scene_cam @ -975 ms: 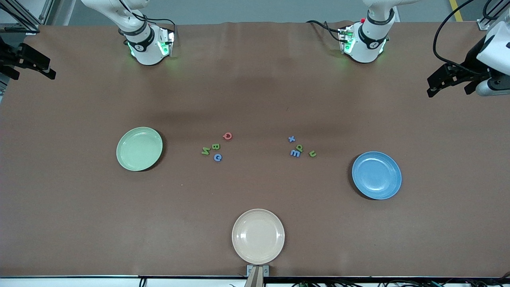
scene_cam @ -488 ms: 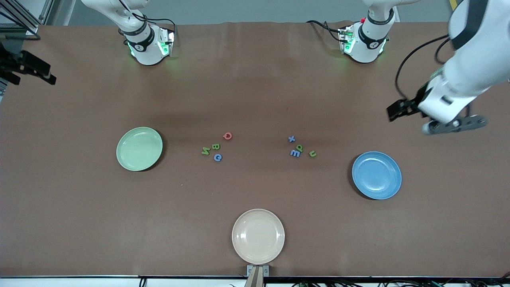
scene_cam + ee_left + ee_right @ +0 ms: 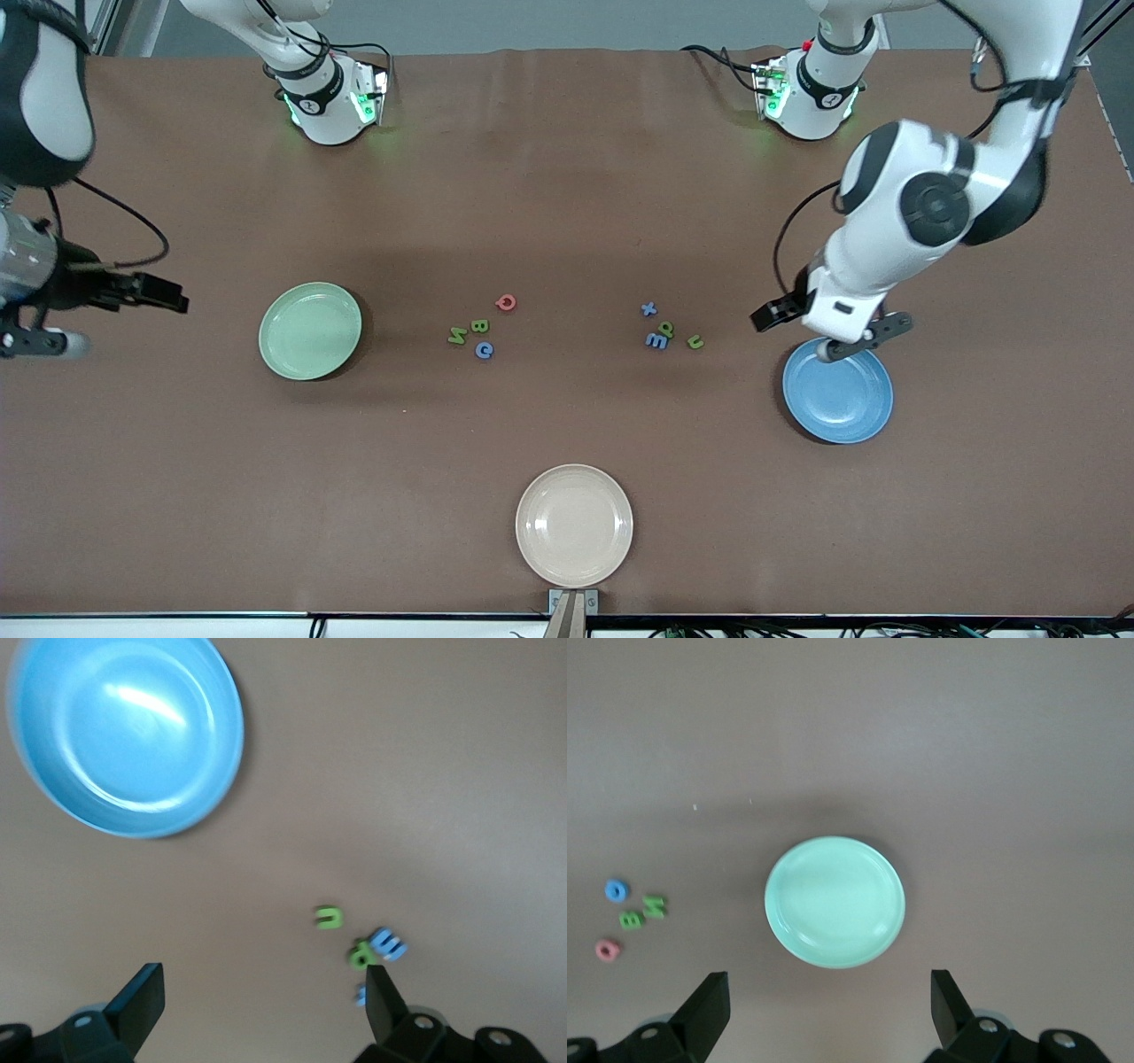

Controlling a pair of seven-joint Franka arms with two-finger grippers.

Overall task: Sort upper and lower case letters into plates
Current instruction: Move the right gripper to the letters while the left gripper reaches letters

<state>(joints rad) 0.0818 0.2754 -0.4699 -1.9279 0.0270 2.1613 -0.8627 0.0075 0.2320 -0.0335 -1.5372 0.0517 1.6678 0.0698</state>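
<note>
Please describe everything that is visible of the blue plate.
The blue plate is round and shallow, glossy like smooth plastic, with a raised rim and light reflections inside. It lies flat on the brown table toward the left arm's end, nearer to the front camera than the letters. Nothing lies in it. The open left gripper is over the table beside its rim, not touching it.

Letters: eight. Three green plus fourth green; three blue; one red. Two clusters of four, each between plates.

Plates: three. One green plate, one blue plate, one cream plate.

Arms: two. Grippers: two, both with fingers spread, nothing held: left gripper, right gripper.
</note>
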